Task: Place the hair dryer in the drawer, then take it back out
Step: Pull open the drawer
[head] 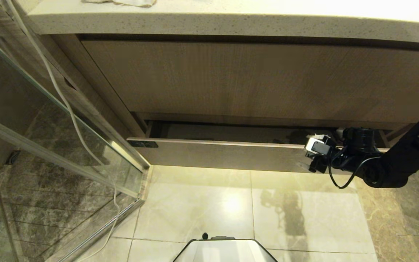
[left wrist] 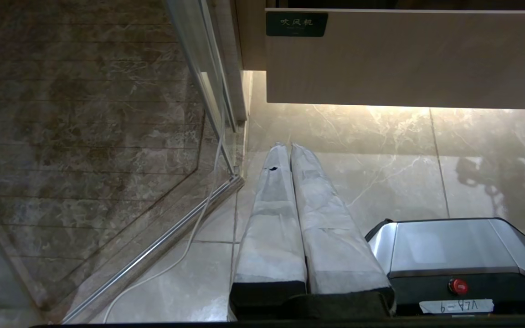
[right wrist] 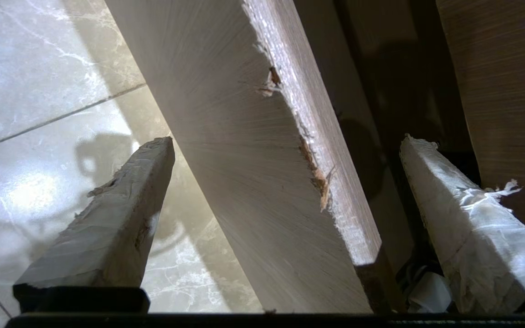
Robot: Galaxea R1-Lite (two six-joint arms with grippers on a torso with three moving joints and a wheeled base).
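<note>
The drawer [head: 224, 154] stands pulled out a little under the vanity, its interior dark. My right gripper [head: 315, 156] is at the right end of the drawer's front. In the right wrist view, this gripper [right wrist: 287, 140] is open and straddles the chipped top edge of the drawer front [right wrist: 244, 159], one finger [right wrist: 121, 214] outside and the other finger [right wrist: 463, 218] inside. A small white piece of the hair dryer [right wrist: 431, 291] shows low inside the drawer; the rest is hidden. My left gripper [left wrist: 289, 146] hangs shut and empty over the floor.
A glass shower partition [head: 49, 120] with a white cord [head: 71, 116] hanging by it stands at the left. Above the drawer are a taller wood-grain panel [head: 249, 80] and a stone counter [head: 231, 22]. My base [head: 224, 251] is on the floor tiles.
</note>
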